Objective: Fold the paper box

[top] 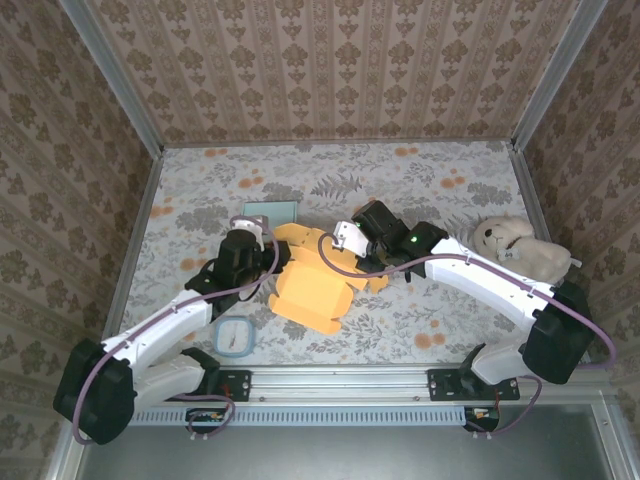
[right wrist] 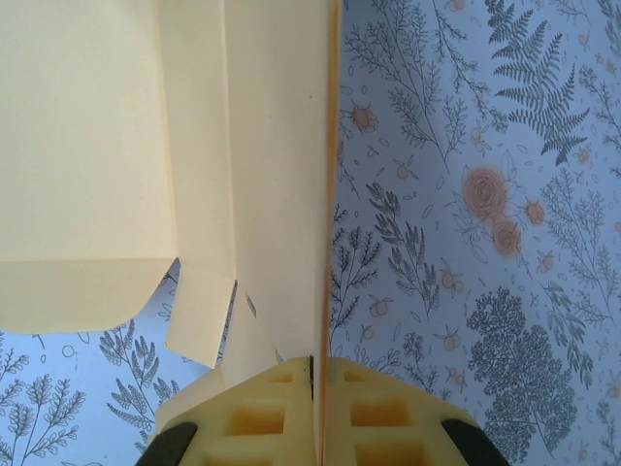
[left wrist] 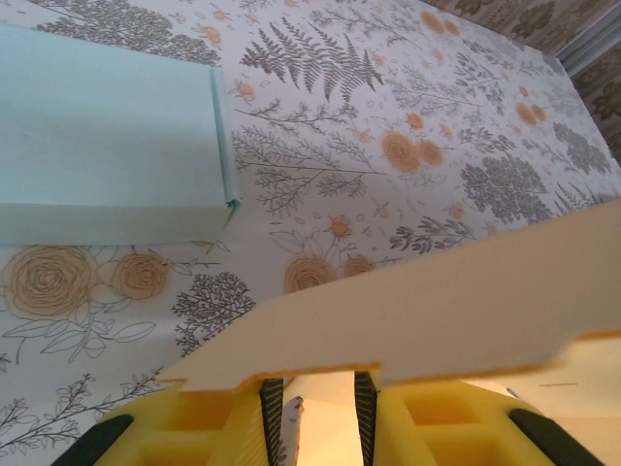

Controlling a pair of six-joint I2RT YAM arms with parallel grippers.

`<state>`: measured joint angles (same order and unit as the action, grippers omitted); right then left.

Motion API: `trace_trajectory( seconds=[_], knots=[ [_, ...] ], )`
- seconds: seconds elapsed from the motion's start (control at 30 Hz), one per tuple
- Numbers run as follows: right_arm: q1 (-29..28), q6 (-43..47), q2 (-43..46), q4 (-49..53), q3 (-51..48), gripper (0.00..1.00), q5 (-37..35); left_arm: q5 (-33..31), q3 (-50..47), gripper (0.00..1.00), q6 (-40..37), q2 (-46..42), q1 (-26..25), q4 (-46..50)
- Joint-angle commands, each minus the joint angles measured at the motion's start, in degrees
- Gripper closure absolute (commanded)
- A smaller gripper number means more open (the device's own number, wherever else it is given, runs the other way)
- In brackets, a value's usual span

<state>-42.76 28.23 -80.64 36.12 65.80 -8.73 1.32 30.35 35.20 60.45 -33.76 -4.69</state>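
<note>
Matt yellow card of the paper box (top: 312, 285), smooth printed floral table cover (top: 430, 190), fuzzy plush toy (top: 520, 248).

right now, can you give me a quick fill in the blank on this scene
1. The box lies ___ the left gripper and the right gripper.
2. The right gripper is ___ on a thin panel of the box.
3. The toy lies beside the ___ arm.
Missing words: between; shut; right.
</note>
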Motion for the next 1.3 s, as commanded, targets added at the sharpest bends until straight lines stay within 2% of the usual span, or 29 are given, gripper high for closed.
trace_trajectory(
  seconds=[0.0,0.07,0.2,0.47,0.93,1.13,1.27],
  knots=[
    [0.2,-0.7,0.1,-0.7,-0.9,1.0,1.7,-2.6,-0.1,0.7,0.8,0.5,1.0,-0.7],
    [0.2,-0.7,0.5,-0.8,-1.2,1.0,2.8,-2.9,-0.3,0.7,0.9,1.1,1.6,-1.3],
    [0.4,-0.5,0.6,-1.3,-1.7,1.0,3.6,1.9,-0.7,0.71,0.6,2.7,1.6,-5.6],
    [1.3,-1.9,0.6,-3.5,-2.6,1.0,6.3,6.2,-0.9,0.71,2.5,5.5,0.3,-10.0],
    [2.4,-4.2,-0.1,-8.4,-4.0,1.0,12.3,6.7,-0.1,0.71,5.2,9.5,-4.9,-15.9],
    [2.8,-4.4,-2.0,-9.4,-4.5,1.0,11.4,7.9,-0.1,0.72,6.2,11.9,-6.2,-18.5],
    [3.6,-3.4,-2.2,-9.2,-4.1,1.0,6.7,5.3,-1.6,0.72,4.2,7.2,-5.5,-15.3]
  ],
)
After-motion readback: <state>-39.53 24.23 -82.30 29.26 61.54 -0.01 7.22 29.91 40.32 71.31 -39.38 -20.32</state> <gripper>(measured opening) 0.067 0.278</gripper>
